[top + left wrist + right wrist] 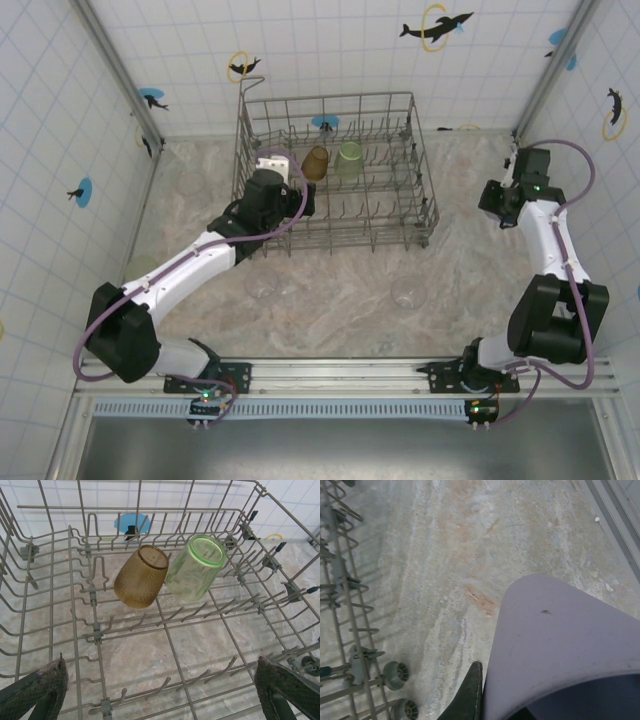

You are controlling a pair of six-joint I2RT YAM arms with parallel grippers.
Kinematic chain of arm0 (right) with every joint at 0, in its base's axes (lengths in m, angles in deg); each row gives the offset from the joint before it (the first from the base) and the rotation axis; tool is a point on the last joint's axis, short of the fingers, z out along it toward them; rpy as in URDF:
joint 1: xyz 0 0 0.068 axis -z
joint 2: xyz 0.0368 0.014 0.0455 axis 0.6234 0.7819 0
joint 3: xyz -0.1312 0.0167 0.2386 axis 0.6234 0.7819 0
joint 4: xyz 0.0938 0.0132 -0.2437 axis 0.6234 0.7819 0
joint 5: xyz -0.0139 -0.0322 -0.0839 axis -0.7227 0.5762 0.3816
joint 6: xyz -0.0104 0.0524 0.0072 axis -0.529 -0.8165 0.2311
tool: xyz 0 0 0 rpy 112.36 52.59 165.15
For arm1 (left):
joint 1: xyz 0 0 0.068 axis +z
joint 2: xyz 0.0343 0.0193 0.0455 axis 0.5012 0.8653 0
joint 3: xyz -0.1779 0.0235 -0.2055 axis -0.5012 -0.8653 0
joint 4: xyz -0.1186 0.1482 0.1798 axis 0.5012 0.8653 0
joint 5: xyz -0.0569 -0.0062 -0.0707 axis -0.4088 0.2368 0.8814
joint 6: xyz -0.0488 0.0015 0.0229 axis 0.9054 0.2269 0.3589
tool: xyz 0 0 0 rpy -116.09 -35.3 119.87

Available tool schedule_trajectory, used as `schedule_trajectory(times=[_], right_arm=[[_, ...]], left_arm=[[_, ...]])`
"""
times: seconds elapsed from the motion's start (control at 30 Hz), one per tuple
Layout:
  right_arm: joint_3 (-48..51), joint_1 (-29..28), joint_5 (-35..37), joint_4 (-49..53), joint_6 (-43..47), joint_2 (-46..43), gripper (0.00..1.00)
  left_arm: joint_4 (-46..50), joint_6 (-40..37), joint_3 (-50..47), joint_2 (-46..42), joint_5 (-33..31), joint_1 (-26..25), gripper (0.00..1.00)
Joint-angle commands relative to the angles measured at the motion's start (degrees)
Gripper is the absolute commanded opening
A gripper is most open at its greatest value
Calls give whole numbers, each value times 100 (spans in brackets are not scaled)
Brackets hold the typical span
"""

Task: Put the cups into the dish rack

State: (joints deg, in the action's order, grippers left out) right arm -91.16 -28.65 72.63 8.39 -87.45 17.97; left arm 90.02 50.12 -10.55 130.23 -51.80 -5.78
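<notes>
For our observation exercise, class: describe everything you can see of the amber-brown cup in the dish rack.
The amber-brown cup is a small tumbler of translucent, finely textured plastic, rounded in body, with one circular end showing. It lies tilted in the far part of the dish rack, that end pointing up and away, resting on the wire tines. Its side is a small gap away from the pale green cup on its right.

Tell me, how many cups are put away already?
Two sit in the dish rack: the amber cup and a green cup. The right gripper holds the lilac cup, shut on its wall. At least two clear cups wait on the table.
</notes>
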Motion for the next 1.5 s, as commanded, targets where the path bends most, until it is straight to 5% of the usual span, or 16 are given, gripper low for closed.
schedule_trajectory(times=[0.0, 0.57, 1.07, 1.47], right_arm=[[-333, -176, -73, -107, -143, -254, 0], [-645, -1886, 135, -1074, -388, -895, 0], [-526, -2314, -891, -1889, -868, -706, 0], [466, -2596, -2187, -3598, -1548, -698, 0]], left_arm=[[100, -166, 254, 15, -57, 4, 98], [315, 224, 808, 448, 83, 25, 98], [79, 1510, 1041, 960, 1979, 769, 98], [-682, 2437, 1015, 1274, 3526, 1338, 98]])
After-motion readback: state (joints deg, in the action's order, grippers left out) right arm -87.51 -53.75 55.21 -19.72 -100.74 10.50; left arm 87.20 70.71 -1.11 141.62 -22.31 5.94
